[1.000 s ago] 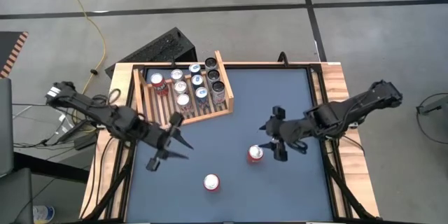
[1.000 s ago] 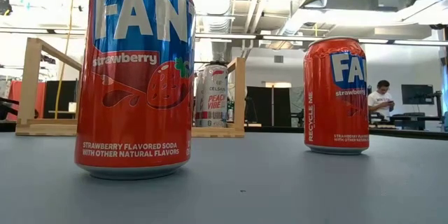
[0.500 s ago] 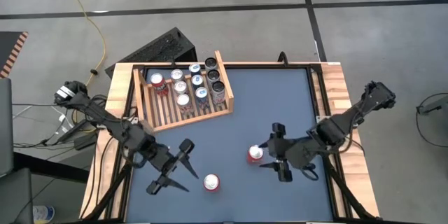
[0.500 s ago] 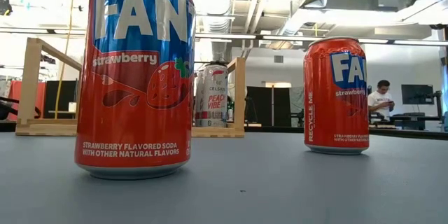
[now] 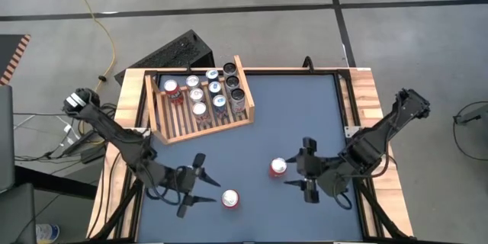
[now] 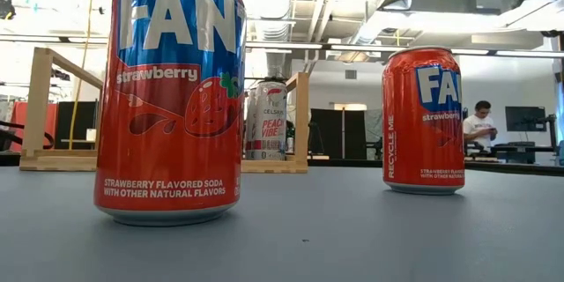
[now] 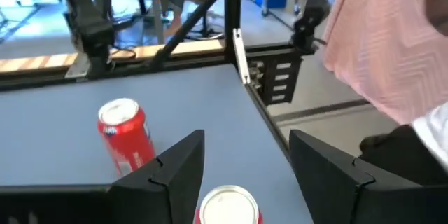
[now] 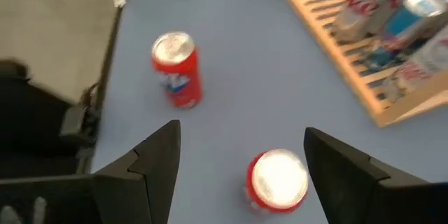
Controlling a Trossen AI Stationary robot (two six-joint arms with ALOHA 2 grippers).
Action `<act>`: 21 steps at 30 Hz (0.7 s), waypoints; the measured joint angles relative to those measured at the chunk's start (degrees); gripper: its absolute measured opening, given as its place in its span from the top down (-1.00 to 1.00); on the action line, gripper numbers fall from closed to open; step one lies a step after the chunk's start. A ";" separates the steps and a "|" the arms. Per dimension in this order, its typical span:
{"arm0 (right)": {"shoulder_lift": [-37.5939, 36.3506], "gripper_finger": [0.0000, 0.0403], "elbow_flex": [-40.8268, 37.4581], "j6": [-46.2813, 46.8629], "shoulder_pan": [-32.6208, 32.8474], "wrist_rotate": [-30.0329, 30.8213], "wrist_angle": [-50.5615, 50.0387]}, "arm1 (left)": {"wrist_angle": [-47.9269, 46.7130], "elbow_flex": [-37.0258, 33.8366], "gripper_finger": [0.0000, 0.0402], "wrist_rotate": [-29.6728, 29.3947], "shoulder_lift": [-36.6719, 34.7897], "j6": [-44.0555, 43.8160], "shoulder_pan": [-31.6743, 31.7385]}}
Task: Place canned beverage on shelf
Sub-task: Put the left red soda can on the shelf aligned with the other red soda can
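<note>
**Both arms are now lined up on the two red cans**

Your left pincer (image 5: 200,186) has swung away from the shelf (image 5: 200,101) and come down toward the near edge of the surface (image 5: 290,107). It now sits just beside the near strawberry soda can (image 5: 229,198), with its fingers spread and the can in front of the gap. It is not holding anything yet.

Your right pincer (image 5: 301,170) has shifted a little toward the near edge too. It waits just beside the other strawberry soda can (image 5: 278,168), fingers spread wide, also holding nothing.

That looks like two grabs are about to happen, one can for each arm. Neither red can is on the shelf yet. The shelf sits at the far left corner and already holds a bunch of cans at its far end. The slats closer to you look bare, so there is room there.

Watch the edges. The near can stands close to the front edge of the surface, so a bump could knock it off. The two cans are near each other, so the arms could crowd each other. The middle of the surface between the cans and the shelf is open for carrying.
</note>
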 joint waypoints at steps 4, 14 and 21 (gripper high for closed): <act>-0.07 -0.37 -2.94 1.82 -0.93 4.64 0.59 | 2.55 0.00 0.02 -2.55 2.64 -3.06 -0.05; 11.18 -0.37 -3.84 -15.67 -4.26 -1.46 25.16 | 13.81 0.04 0.02 0.76 1.93 -1.86 -1.65; 23.31 -0.37 4.41 -17.67 -8.65 -4.30 24.88 | 18.98 0.04 0.02 0.85 1.67 -1.16 -3.37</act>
